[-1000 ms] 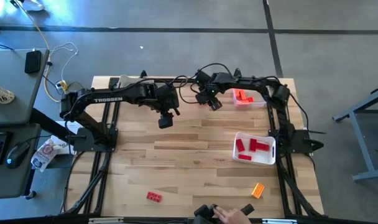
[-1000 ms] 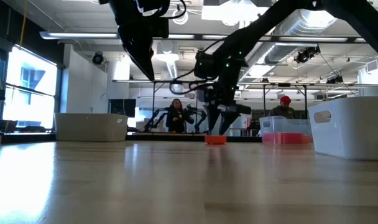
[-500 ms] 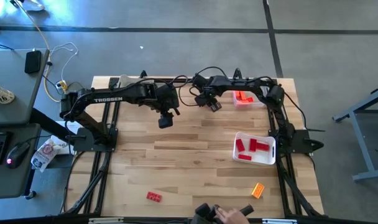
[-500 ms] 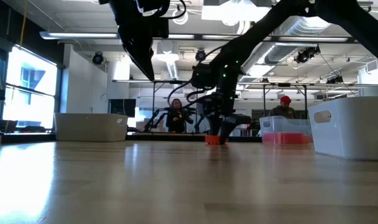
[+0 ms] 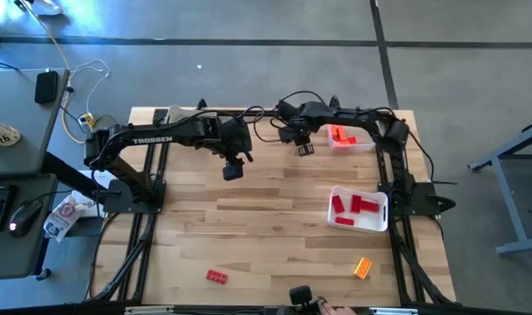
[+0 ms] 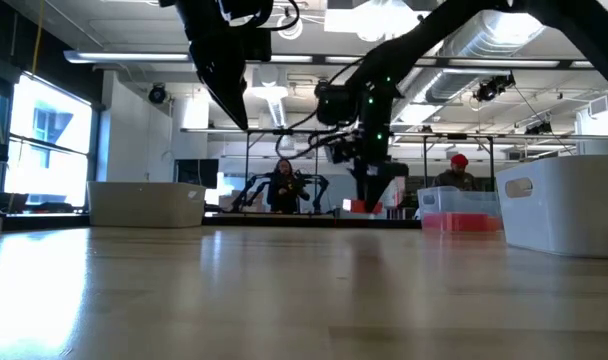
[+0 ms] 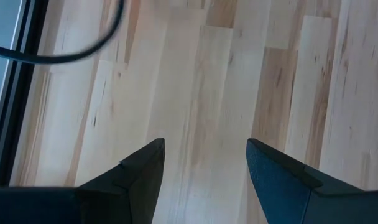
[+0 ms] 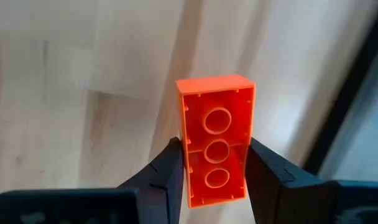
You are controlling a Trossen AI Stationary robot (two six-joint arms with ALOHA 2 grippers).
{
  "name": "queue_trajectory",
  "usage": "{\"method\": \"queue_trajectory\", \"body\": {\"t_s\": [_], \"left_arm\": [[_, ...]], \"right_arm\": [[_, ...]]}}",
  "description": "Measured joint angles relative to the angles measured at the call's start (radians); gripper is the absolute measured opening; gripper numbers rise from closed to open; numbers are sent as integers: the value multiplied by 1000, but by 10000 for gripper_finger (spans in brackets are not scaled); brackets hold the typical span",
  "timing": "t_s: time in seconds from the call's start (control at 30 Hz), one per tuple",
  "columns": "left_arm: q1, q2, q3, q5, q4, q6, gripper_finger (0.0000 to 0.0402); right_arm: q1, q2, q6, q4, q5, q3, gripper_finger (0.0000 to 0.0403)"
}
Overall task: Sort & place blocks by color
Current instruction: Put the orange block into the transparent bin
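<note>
My right gripper is shut on an orange-red block at the table's far middle, a little above the wood; the low view shows the block clear of the table. My left gripper hangs open and empty over bare wood, as the left wrist view shows. A clear tray at the far right holds orange-red blocks. A white tray holds red blocks. A red block and a yellow-orange block lie flat on the table near its front edge. My right gripper pinches the orange-red block's two long sides between its two fingers, at the half of the block nearer the wrist. The fingers come from above, pointing down, and lie along the block. The block's hollow underside faces the wrist camera. The block is lifted clear of the table.
A person's hand shows at the table's near edge. A white bin and the white tray's wall stand in the low view. Bare wood lies between the two arms and the front edge.
My right gripper went down onto the orange-red block lying on the table, took hold of it, and has lifted it clear and carried it a little toward the table's right edge. The person's hand at the near edge has drawn back.
</note>
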Motion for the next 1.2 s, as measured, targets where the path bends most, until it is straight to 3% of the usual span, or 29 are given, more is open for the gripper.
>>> {"method": "queue_trajectory", "body": {"t_s": [0.17,0.47,0.8,0.97,1.2], "left_arm": [[0,0,0,0,0,-1,211],[-6,0,0,3,-47,-24,211],[-73,0,0,3,-53,-27,211],[-114,0,0,3,-53,-27,211],[-163,0,0,3,-53,-27,211]], "right_arm": [[-2,-73,78,-12,18,0,109],[-27,-218,210,-133,177,1,109],[-172,-279,502,-338,258,2,109],[-253,-278,630,-429,208,2,109],[-337,-270,707,-491,42,2,109]]}}
